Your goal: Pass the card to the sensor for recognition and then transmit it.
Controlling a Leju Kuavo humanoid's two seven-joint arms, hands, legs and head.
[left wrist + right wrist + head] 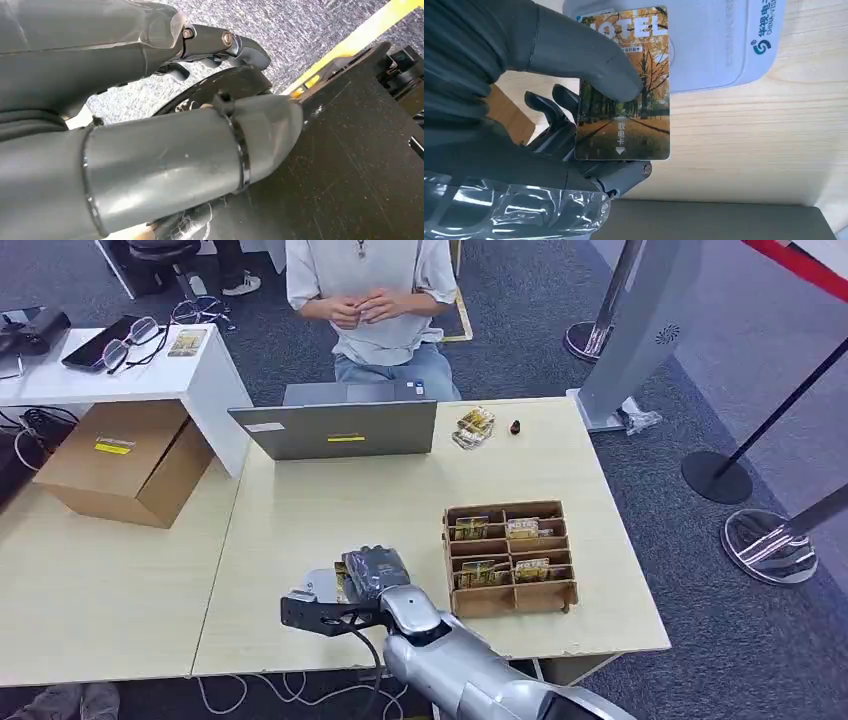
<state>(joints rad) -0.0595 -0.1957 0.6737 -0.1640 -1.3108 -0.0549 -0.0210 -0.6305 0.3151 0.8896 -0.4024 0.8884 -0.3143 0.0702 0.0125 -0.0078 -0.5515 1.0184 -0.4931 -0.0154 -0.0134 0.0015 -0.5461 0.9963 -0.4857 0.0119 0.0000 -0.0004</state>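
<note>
Pinching a card (pixel 634 95) between thumb and fingers, the right hand (pixel 372 572) holds it flat over the grey-white sensor (pixel 719 45) on the table (pixel 330 510). Card reads "HOTEL" over an autumn tree avenue; sensor says "CHINA-VISI…". Left hand (pixel 150 115) hangs down, fingers curled on nothing.

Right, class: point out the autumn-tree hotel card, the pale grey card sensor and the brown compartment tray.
autumn-tree hotel card (pixel 634 125), right wrist view, printed face.
pale grey card sensor (pixel 709 45), right wrist view, top surface.
brown compartment tray (pixel 510 598), head view, front wall.
</note>
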